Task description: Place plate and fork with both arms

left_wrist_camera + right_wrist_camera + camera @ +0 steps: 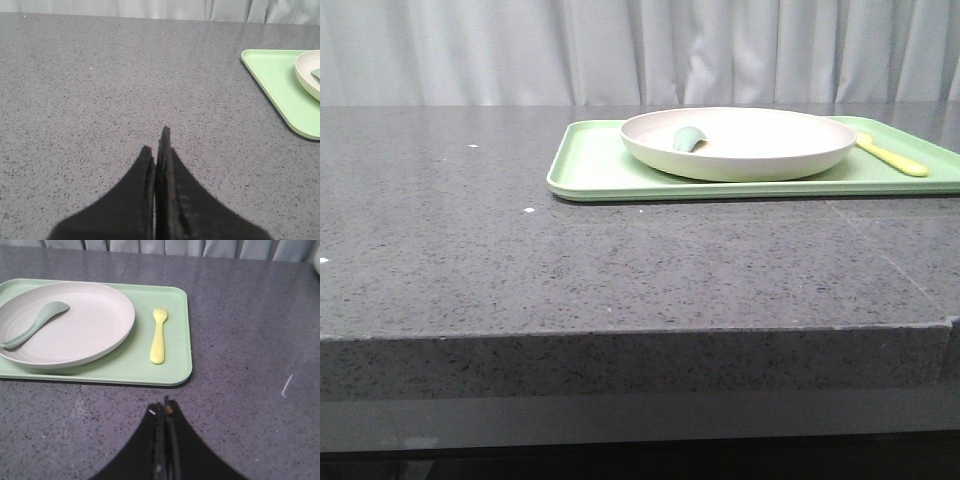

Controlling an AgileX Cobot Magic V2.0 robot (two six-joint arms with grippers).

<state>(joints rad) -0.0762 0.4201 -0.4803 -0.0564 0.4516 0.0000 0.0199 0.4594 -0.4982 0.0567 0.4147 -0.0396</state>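
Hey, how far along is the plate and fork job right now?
Looks done, or close: the plate sits on the green tray, with the fork lying on the tray beside it. A spoon rests in the plate. Nothing is in hand: the left gripper and right gripper are shut and empty over bare table. Nothing visibly left.

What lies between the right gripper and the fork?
In the right wrist view, bare grey tabletop, then the green tray rim and floor, separate the right gripper from the fork. Nothing else intervenes.
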